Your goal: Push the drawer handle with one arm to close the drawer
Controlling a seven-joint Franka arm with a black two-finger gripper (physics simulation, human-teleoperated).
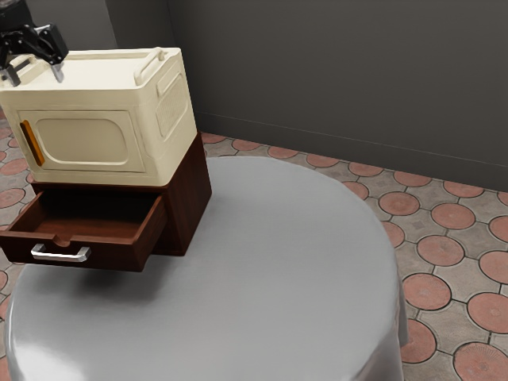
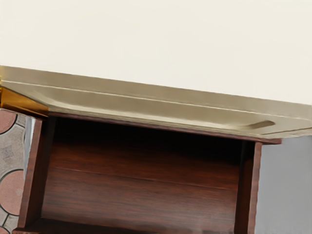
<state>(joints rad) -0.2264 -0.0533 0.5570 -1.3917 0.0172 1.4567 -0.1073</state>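
High at the exterior view's upper left, my black gripper (image 1: 33,75) is open above the cream box's top, its two fingertips well apart with nothing between them. The dark wooden drawer (image 1: 95,216) stands pulled out of its cabinet (image 1: 190,194), below the box. On the drawer's front is a silver handle (image 1: 60,255), away from the gripper and lower than it. In the wrist view the drawer (image 2: 141,185) shows its bare inside from above; the handle is not visible there.
A cream box (image 1: 79,139) with an orange handle (image 1: 32,144) sits on the cabinet, directly under the hand. The round table (image 1: 262,294) has a grey cloth. A dark wall (image 1: 341,71) rises behind, over a tiled floor (image 1: 440,250).
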